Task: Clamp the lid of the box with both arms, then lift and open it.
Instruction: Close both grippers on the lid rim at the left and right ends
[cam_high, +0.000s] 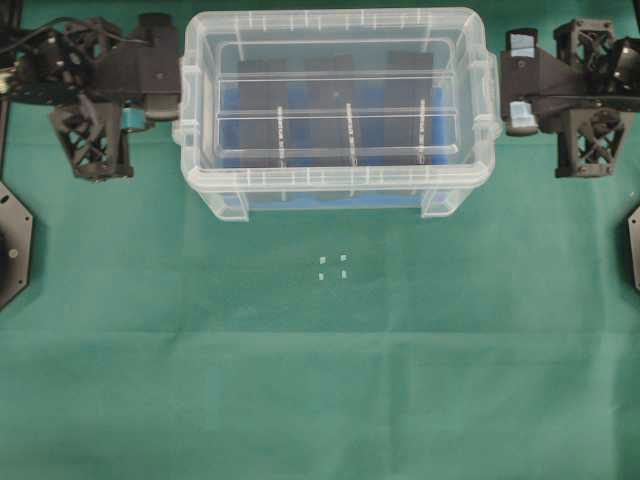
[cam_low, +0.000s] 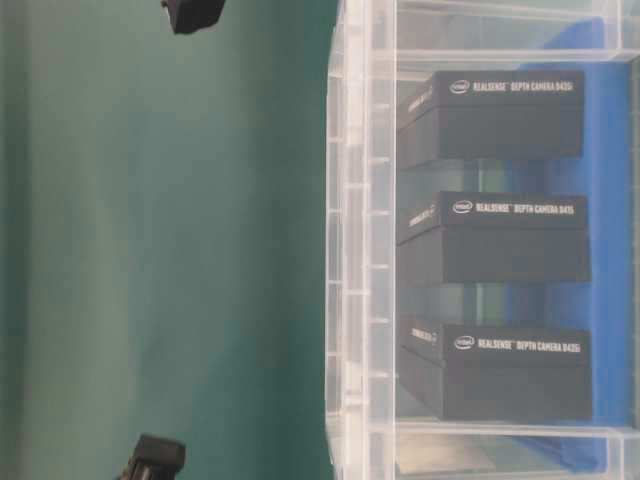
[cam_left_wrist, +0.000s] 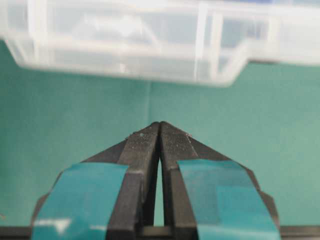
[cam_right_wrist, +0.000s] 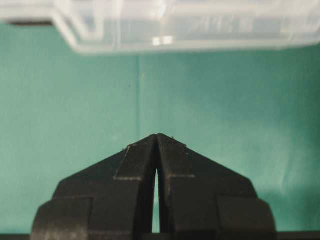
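Note:
The clear box (cam_high: 330, 195) stands at the back middle of the green cloth, with the ribbed clear lid (cam_high: 340, 62) lying on its rim. Inside it are a blue insert (cam_high: 238, 98) and three black blocks (cam_low: 500, 232). My left gripper (cam_left_wrist: 160, 123), with teal tape on its fingers, is shut and empty a short way from the box's left end (cam_left_wrist: 150, 45). My right gripper (cam_right_wrist: 157, 135) is shut and empty, apart from the box's right end (cam_right_wrist: 175, 25). In the overhead view the left gripper (cam_high: 172, 98) and the right gripper (cam_high: 505, 100) flank the box.
Small white marks (cam_high: 333, 266) lie on the cloth in front of the box. Black base plates sit at the left edge (cam_high: 12, 245) and the right edge (cam_high: 632, 245). Black arm parts (cam_low: 190, 12) show beside the box in the table-level view.

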